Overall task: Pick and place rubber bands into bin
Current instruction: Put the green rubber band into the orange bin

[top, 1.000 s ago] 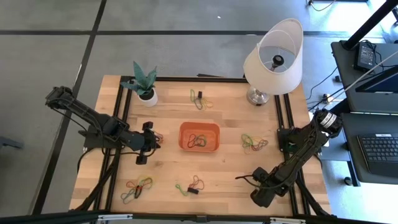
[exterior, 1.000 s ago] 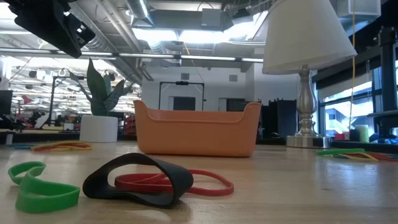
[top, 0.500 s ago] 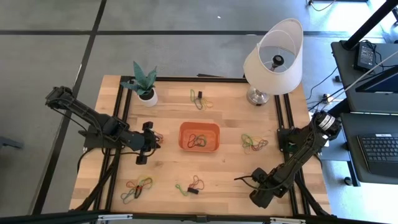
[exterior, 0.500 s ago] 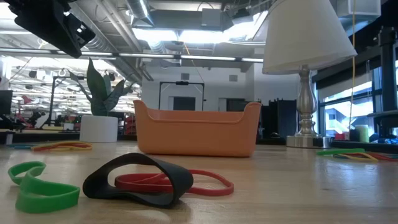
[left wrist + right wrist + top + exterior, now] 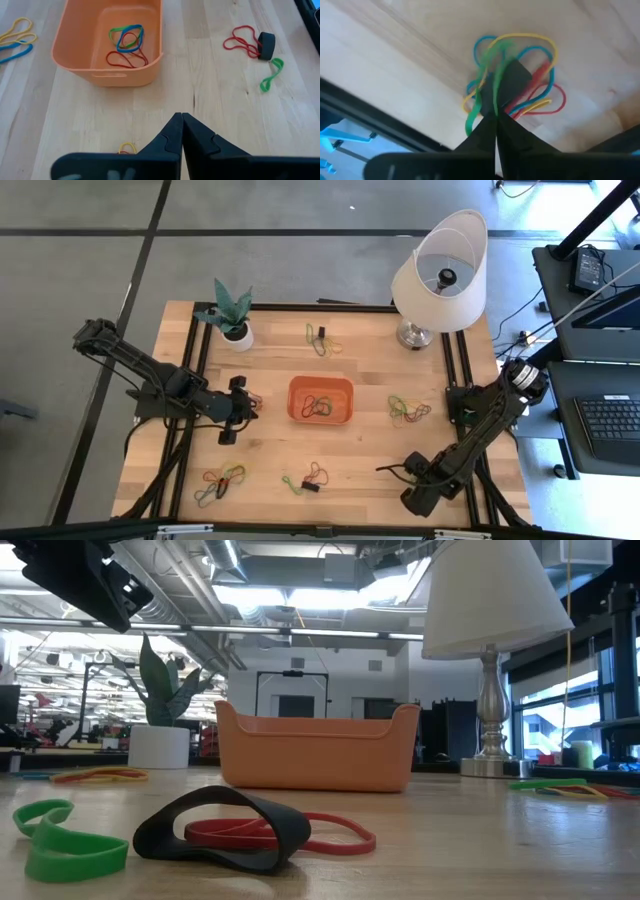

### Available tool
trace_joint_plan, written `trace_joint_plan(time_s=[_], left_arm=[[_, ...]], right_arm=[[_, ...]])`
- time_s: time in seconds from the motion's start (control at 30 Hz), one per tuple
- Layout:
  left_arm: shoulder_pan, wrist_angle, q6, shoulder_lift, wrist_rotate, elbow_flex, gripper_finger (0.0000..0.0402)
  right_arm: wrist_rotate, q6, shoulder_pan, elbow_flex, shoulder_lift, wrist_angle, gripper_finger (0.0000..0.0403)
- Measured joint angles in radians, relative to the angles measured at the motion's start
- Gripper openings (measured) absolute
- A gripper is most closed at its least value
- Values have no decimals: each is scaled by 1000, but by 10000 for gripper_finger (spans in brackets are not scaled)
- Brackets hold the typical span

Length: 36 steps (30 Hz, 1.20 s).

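Note:
The orange bin (image 5: 321, 381) stands mid-table with red, green and blue rubber bands (image 5: 126, 44) in it. My left gripper (image 5: 243, 402) hovers left of the bin, shut and empty, its fingertips (image 5: 181, 116) above bare wood. My right gripper (image 5: 413, 498) points steeply down near the table's near right corner and hides a pile there in the high view. The right wrist view shows that pile (image 5: 520, 75) of blue, yellow, red and green bands on the wood. The right gripper (image 5: 495, 114) is shut on a green one. My right gripper pinches the green rubber band (image 5: 487, 95) between its two fingertips, coming from above and pointing steeply down. The band's strands run from the pile up to the fingertips, and a loose green end (image 5: 470, 125) shows beside them. The other bands lie on the table.
More band piles lie at the far middle (image 5: 321, 338), right of the bin (image 5: 408, 410), near left (image 5: 222, 483) and near middle (image 5: 310, 477). A white plant pot (image 5: 236, 335) stands at the far left and a lamp (image 5: 440, 275) at the far right. A black rail (image 5: 465, 470) edges the table beside my right arm.

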Motion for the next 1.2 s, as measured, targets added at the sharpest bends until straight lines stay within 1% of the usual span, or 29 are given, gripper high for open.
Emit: trace_joint_plan(time_s=[0.23,0.4,0.47,0.7,0.87,0.93,1.03,1.1,1.2], left_arm=[[0,0,0,0,0,0,3],[0,0,0,0,0,0,3],[0,0,-1,0,0,0,3],[0,0,8,0,16,0,3],[0,0,128,0,15,0,3],[0,0,146,0,17,0,3],[0,-2,163,0,21,0,3],[-1,-3,181,0,22,0,3],[-1,-5,185,0,20,0,3]], right_arm=[[2,-2,0,71,0,-142,7],[2,-3,0,98,0,-172,4],[20,-2,0,113,0,-186,3],[223,1,-12,232,0,-342,2],[416,-35,-72,351,0,-439,2],[478,-93,-115,399,0,-458,2],[539,-228,-202,464,0,-465,2],[559,-337,-273,502,0,-455,2],[561,-530,-394,554,5,-400,2]])
